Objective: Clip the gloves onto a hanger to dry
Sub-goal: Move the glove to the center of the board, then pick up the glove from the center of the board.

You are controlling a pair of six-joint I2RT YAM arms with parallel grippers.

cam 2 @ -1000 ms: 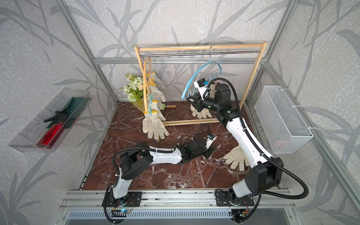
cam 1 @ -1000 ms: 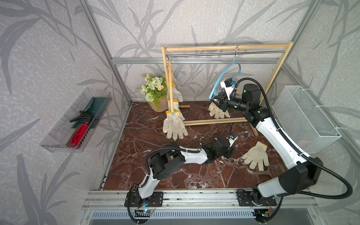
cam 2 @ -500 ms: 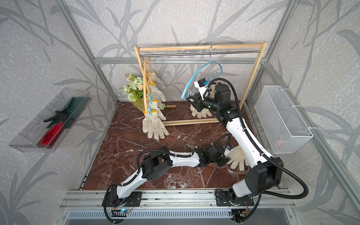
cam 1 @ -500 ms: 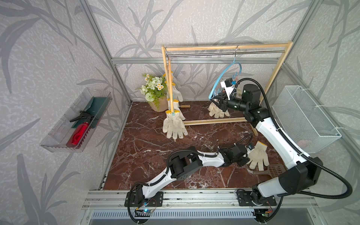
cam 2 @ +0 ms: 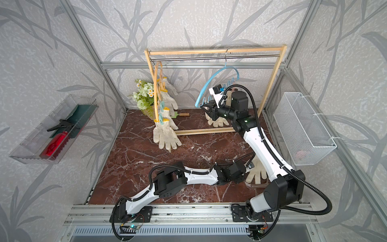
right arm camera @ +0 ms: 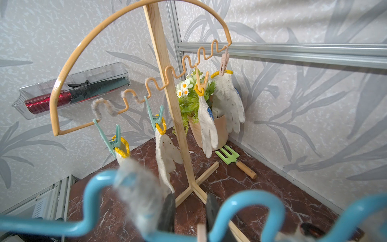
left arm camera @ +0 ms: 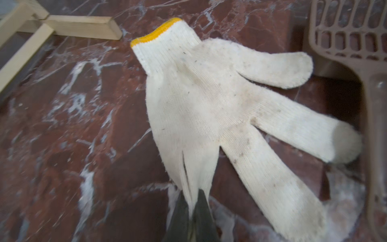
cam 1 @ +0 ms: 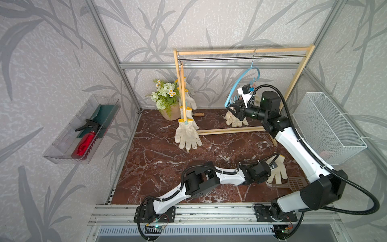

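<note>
While left arm (cam 1: 228, 179) stretches, fingers (left arm camera: 204, 213) pinch glove (left arm camera: 199, 94)

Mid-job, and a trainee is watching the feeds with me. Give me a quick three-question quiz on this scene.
1. True or false: the left gripper is shut on a finger of the loose glove on the marble floor.
2. How many pegs on the orange hanger hold gloves? A one, B four, C seven.
3. Fill in: the brown slotted thing beside the loose glove is a ____.
Key: 1 true; 2 B; 3 scoop.
</note>
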